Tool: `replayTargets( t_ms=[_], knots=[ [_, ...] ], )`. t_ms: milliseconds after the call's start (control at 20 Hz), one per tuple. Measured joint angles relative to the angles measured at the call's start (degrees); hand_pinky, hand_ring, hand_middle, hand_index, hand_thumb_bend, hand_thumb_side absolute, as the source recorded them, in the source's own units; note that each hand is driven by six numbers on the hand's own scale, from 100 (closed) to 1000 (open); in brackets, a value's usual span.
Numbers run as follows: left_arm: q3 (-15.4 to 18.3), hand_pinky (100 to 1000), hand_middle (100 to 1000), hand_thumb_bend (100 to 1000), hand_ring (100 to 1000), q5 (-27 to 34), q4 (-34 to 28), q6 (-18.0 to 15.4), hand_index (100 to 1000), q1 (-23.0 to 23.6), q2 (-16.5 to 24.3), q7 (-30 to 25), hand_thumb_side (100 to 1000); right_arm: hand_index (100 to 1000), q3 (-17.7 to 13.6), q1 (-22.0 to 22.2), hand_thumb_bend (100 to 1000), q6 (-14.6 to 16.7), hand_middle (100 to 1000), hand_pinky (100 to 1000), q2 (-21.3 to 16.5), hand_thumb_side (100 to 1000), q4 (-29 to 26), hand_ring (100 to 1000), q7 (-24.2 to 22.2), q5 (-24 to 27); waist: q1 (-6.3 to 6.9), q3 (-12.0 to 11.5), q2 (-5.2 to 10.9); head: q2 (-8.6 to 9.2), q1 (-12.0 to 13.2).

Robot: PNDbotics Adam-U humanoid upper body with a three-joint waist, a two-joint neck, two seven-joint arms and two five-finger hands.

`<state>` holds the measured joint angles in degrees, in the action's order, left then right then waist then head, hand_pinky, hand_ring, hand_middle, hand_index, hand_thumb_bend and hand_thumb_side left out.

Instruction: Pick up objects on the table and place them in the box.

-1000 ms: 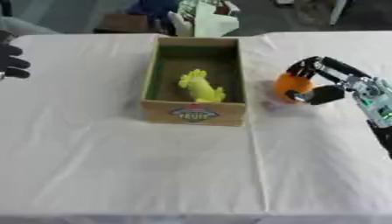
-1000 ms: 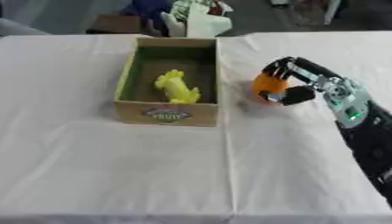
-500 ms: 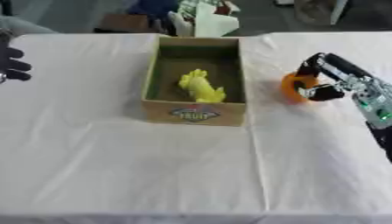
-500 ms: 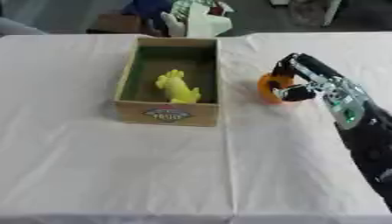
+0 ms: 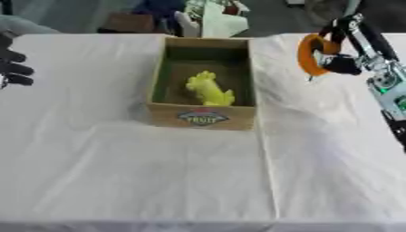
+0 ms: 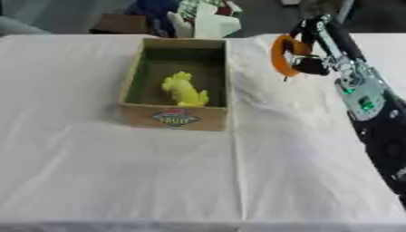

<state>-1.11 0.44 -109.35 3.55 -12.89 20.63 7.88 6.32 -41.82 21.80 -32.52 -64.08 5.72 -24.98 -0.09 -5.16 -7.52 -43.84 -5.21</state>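
**Orange object held beside the box**

White cloth covers the surface (image 5: pixel 158 181) from edge to edge, with a few creases running down its right half. Seen from the left eye, a cardboard box (image 5: pixel 203 118) stands toward the far middle of the surface, its printed label facing the near edge. Inside it lies a yellow toy (image 5: pixel 209 89), resting on the brown floor of the box near the front wall. To the right of the box, near the far right corner, the right hand (image 5: pixel 342 61) has its dark fingers curled round an orange object (image 5: pixel 309 53), a rounded curved piece that appears raised off the cloth and stays clear of the box wall. At the left edge the left hand (image 5: pixel 11 63) shows only as a few dark fingers, relaxed and holding nothing.

From the right eye, the right arm's forearm (image 6: pixel 361 97) runs from the near right edge up toward the far right corner, black, with small green lights on the silver hand. Beyond the far edge of the surface sit blurred items in white, blue and brown, too indistinct to name.
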Motion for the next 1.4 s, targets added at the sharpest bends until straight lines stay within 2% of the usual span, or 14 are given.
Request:
replayTargets(
  t_ms=[250,550,800,1100,1300,1400],
  knots=[
    [-0.2,568,580,579,580,0.0,0.0,0.1,784,0.2,0.0,-0.2,744,233,2.2,-4.5,100,-0.7,127,420,0.5,100,-3.7,399,-2.8,4.8,-0.08,-0.1,0.35,0.00,-0.4],
    [-0.5,570,580,573,580,0.1,0.0,0.2,784,0.2,-0.1,-0.7,745,238,5.4,-9.2,100,0.4,132,427,4.6,100,-4.0,404,-6.9,5.8,0.02,-0.8,0.51,0.00,-1.5],
    [-0.9,571,580,567,580,0.2,0.0,0.2,784,0.2,-0.5,-1.1,745,244,7.1,-11.0,100,2.2,137,429,9.7,100,-0.3,405,-9.7,2.7,0.67,-1.5,0.80,0.00,-2.6],
    [-1.2,574,581,561,581,0.5,0.0,0.1,785,0.2,-1.1,-1.5,746,263,7.1,-11.2,100,3.4,152,437,15.6,110,6.1,411,-11.3,-2.4,1.49,-2.1,0.79,0.00,-3.6],
    [-1.2,573,581,559,580,0.6,0.0,0.1,784,0.1,-1.1,-1.8,746,289,7.0,-11.1,100,3.7,175,446,18.1,105,9.2,422,-11.8,-5.2,1.78,-2.4,0.74,0.00,-4.1],
    [-1.2,574,581,559,580,0.6,0.0,0.1,785,0.1,-1.2,-1.8,745,348,6.8,-11.1,100,3.8,226,461,18.9,100,10.0,441,-11.8,-6.1,1.78,-2.4,0.73,0.00,-4.3]
  ],
)
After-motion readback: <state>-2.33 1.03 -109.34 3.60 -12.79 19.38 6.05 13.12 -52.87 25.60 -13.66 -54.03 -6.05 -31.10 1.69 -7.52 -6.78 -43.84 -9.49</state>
